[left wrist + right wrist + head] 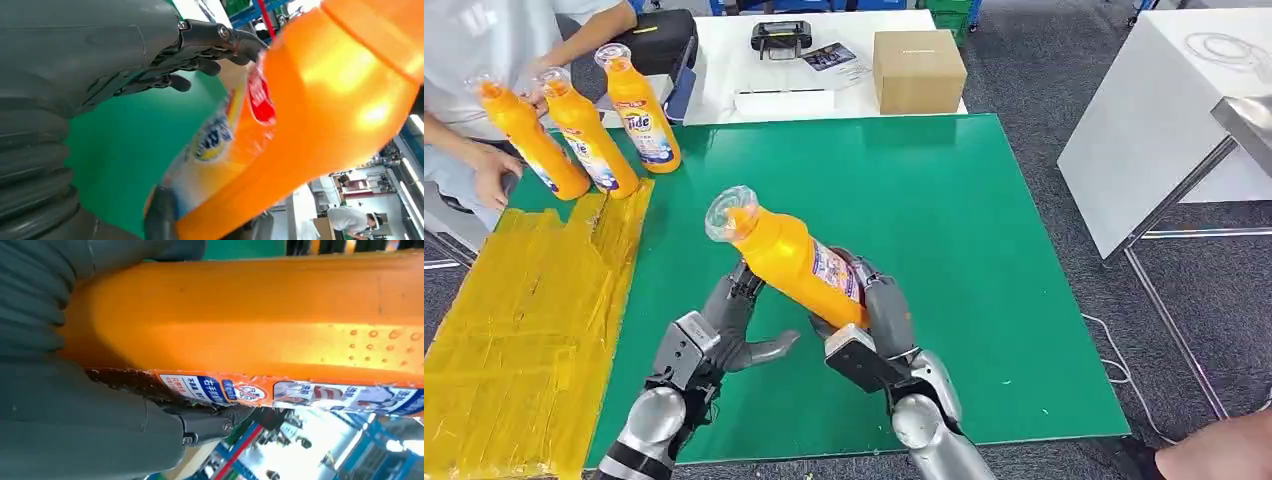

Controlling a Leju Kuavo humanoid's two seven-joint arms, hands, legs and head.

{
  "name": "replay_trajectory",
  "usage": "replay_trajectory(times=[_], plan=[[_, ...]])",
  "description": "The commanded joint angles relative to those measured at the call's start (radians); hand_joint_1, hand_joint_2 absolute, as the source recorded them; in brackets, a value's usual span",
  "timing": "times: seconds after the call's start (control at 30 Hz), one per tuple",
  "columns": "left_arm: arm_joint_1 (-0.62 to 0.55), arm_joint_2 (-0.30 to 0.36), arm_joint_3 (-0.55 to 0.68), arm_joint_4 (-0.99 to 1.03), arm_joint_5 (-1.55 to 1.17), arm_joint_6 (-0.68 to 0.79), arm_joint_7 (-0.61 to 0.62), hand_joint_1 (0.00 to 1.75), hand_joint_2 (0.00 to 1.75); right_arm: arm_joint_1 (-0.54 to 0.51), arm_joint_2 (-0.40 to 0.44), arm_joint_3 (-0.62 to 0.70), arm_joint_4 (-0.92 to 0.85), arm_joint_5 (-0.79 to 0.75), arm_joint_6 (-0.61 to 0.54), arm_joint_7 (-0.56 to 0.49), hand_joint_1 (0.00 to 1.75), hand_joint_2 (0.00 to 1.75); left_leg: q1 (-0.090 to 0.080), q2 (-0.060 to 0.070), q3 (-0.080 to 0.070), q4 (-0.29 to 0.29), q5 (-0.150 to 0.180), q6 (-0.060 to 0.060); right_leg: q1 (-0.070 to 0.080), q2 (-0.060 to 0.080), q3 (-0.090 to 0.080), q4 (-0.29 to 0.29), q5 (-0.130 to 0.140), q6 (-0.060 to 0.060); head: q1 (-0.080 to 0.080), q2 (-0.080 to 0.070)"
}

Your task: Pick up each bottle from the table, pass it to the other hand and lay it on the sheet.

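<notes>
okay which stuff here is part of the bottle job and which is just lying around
Job: held bottle, right hand, left hand, three standing bottles, yellow sheet.
Lying about: cardboard box, black device, booklet.

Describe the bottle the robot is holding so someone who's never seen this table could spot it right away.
Start at the green mat covering the table, then look near its front edge, where the robot's right hand grips an orange bottle just beside the left hand. Unlike the three orange bottles grouped at the mat's far left corner, it is lifted off the table and tilted.
</notes>
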Motion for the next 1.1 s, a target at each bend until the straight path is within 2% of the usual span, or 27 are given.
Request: replay_trajectory(times=[0.03,0.3,0.5,0.73,0.87,0.9,0.93,1.0,1.03,1.07,1.1], plan=[[-0.083,-0.004,0.014,0.139,0.034,-0.005,0.022,0.0,1.75,-0.079,0.017,0.144,0.167,0.027,0.011,0.009,1.75,1.75,0.001,0.001,0.005,-0.001,-0.001,0.0,0.001,0.0,0.005,-0.001,-0.001,-0.002,0.0,0.0],[-0.14,-0.011,0.092,0.222,0.221,-0.106,0.067,0.0,1.75,-0.101,0.022,0.193,0.247,0.027,-0.005,0.011,1.75,1.75,0.001,0.001,0.003,-0.001,-0.001,0.0,0.001,0.0,0.003,-0.001,0.0,-0.001,0.0,0.0],[-0.157,-0.009,0.101,0.228,0.263,-0.114,0.076,0.0,1.75,-0.115,0.026,0.198,0.299,0.021,-0.014,0.006,1.75,1.75,0.001,0.0,0.004,0.0,-0.002,0.0,0.002,-0.001,0.005,-0.001,-0.001,-0.001,0.0,0.0],[-0.131,-0.031,0.141,0.179,0.315,-0.045,0.073,0.0,1.75,-0.11,0.027,0.202,0.332,0.015,-0.029,0.001,1.75,1.75,0.002,0.0,0.006,0.0,-0.003,0.0,0.002,-0.002,0.007,-0.002,-0.002,-0.002,0.0,0.0],[-0.125,-0.032,0.139,0.162,0.306,-0.026,0.068,0.0,1.75,-0.109,0.027,0.204,0.334,0.015,-0.032,0.0,1.75,1.75,0.001,0.0,0.002,0.0,-0.001,0.0,0.001,-0.001,0.002,-0.001,-0.001,-0.001,0.0,0.0],[-0.125,-0.032,0.139,0.162,0.306,-0.026,0.068,0.0,1.75,-0.109,0.027,0.204,0.334,0.015,-0.032,0.0,1.75,1.75,0.002,0.0,0.006,0.0,-0.003,0.0,0.003,-0.001,0.008,-0.002,-0.003,-0.002,0.0,0.0],[-0.124,-0.031,0.138,0.159,0.303,-0.019,0.068,0.0,1.75,-0.11,0.027,0.204,0.334,0.014,-0.03,0.0,1.75,1.75,0.001,0.0,0.002,0.0,-0.001,0.0,0.001,-0.001,0.002,-0.001,-0.001,-0.001,0.0,0.0],[-0.124,-0.031,0.138,0.159,0.303,-0.019,0.068,0.0,1.75,-0.11,0.027,0.204,0.334,0.014,-0.03,0.0,1.75,1.75,0.001,-0.001,0.002,0.0,-0.001,0.0,0.001,-0.001,0.002,-0.001,-0.001,-0.001,0.0,0.0],[-0.117,-0.04,0.148,0.145,0.282,0.025,0.04,0.99,1.75,-0.11,0.028,0.204,0.335,0.013,-0.029,0.001,1.75,1.75,0.001,0.0,0.004,0.0,-0.002,0.0,0.002,-0.001,0.005,-0.002,-0.002,-0.001,0.0,0.0],[-0.115,-0.042,0.146,0.137,0.276,0.039,0.038,1.26,1.75,-0.11,0.029,0.204,0.338,0.013,-0.03,0.001,1.75,1.75,0.001,0.0,0.001,0.0,-0.001,0.0,0.001,-0.001,0.002,-0.001,-0.001,-0.001,0.0,0.0],[-0.113,-0.042,0.143,0.128,0.275,0.043,0.04,1.26,1.75,-0.111,0.03,0.204,0.341,0.013,-0.031,0.0,1.75,1.75,0.002,0.0,0.003,0.0,-0.002,0.0,0.002,-0.001,0.004,-0.001,-0.002,-0.001,0.0,0.0]])
